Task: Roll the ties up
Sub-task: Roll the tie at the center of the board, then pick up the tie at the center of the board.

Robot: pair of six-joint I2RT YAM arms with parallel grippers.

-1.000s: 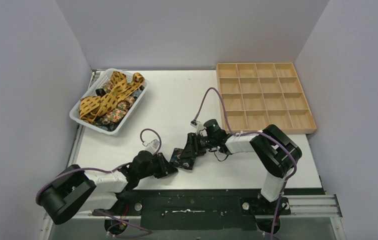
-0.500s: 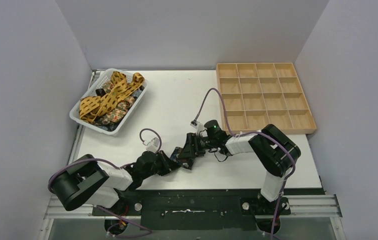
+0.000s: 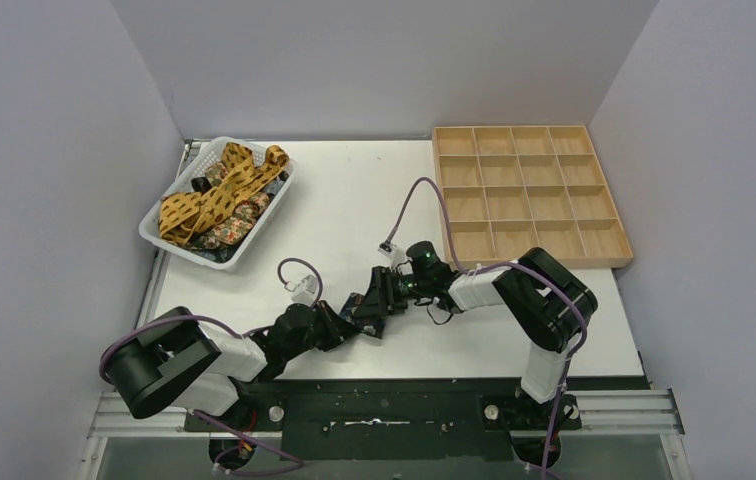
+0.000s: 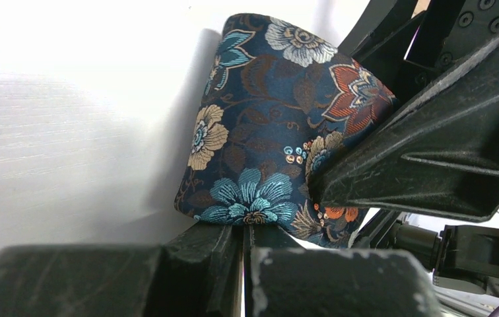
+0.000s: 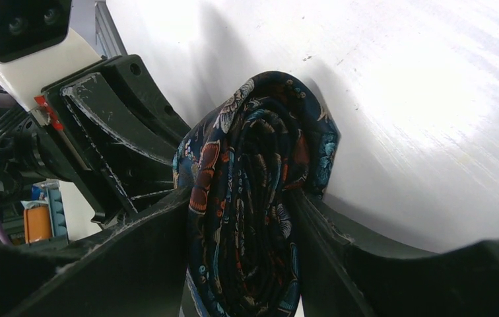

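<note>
A navy floral tie (image 3: pixel 363 311) is wound into a tight roll near the table's front middle. My right gripper (image 3: pixel 374 303) is half open round the roll (image 5: pixel 253 198), one finger on each flat side, with the spiral end facing its camera. My left gripper (image 3: pixel 345 326) comes in from the left, jaws pressed together, tips (image 4: pixel 243 231) against the lower edge of the roll (image 4: pixel 266 119). Whether any fabric is pinched between them is not visible. More ties (image 3: pixel 216 196), mustard and dark floral, lie heaped in the white basket (image 3: pixel 254 243).
A wooden tray (image 3: pixel 554 258) with several compartments sits at the back right. The basket stands at the back left. Purple cables loop above both wrists (image 3: pixel 299 265). The right gripper's finger (image 4: pixel 432 152) crowds the left wrist view.
My left arm has slid towards the roll and its jaws have closed fully. The right gripper has stayed round the roll, drifting slightly left.
</note>
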